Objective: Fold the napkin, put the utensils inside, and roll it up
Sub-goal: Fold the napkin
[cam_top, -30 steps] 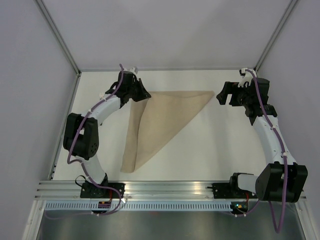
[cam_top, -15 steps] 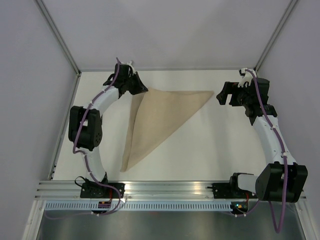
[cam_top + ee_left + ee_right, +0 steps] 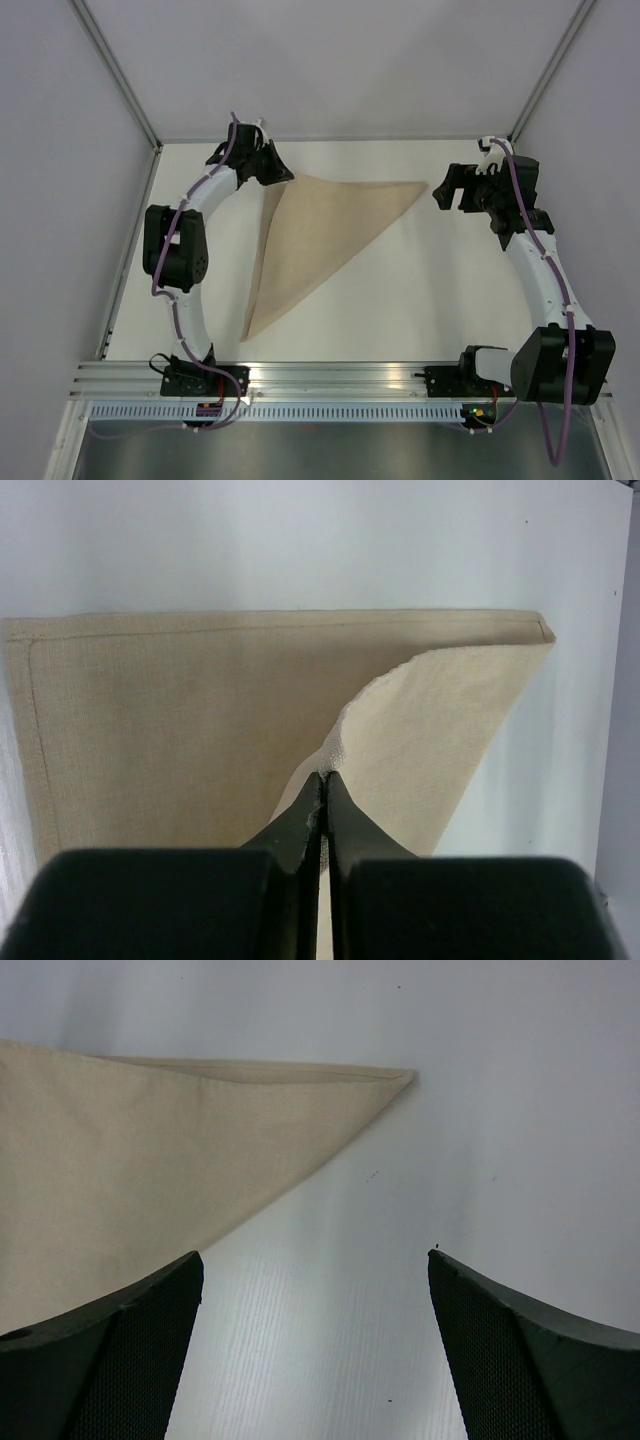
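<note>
Pinching a far-left corner of the napkin [image 3: 320, 225], the left end effector [image 3: 322, 780] is clamped on cloth, likely to finish the triangle fold on the table [image 3: 420, 290]; the right end effector [image 3: 314, 1254] waits spread apart just beside the right tip

napkin [image 3: 318, 238] | beige cloth | folded triangle | flat, one corner lifted

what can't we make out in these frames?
- Top view: the left gripper hides its own pinch on the napkin.
- Left wrist: its fingers cover the napkin's near part.
- Right wrist: napkin runs off the left edge.
- Utensils: in no view.
</note>
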